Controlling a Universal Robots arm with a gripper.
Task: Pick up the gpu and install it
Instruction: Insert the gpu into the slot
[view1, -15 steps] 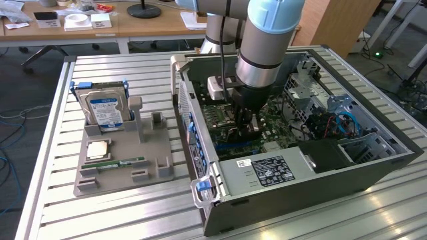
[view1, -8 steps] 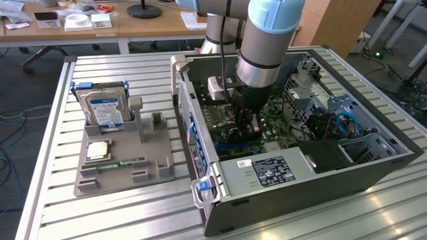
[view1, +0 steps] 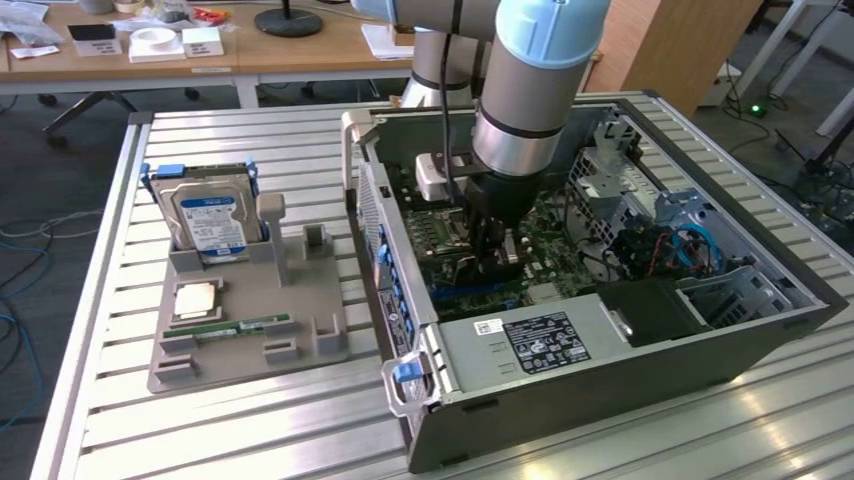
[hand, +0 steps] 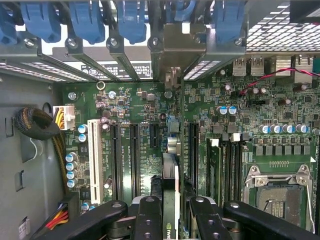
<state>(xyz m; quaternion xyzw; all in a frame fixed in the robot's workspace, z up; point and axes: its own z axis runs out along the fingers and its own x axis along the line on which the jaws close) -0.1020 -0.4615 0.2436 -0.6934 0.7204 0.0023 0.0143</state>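
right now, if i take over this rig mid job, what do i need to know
Gripper: shut on the gpu, down inside the pc case.
Gpu: held on edge, in line with the long slots of the motherboard.
Done: gpu picked up and brought into the case.
Left: not released; cannot tell whether it is fully seated in a slot.
Hard drive and memory stick sit on the grey tray beside the case.

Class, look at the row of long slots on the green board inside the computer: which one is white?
The end slot beside the small blue-topped cylinders, nearest the grey case wall. All the other slots are black.
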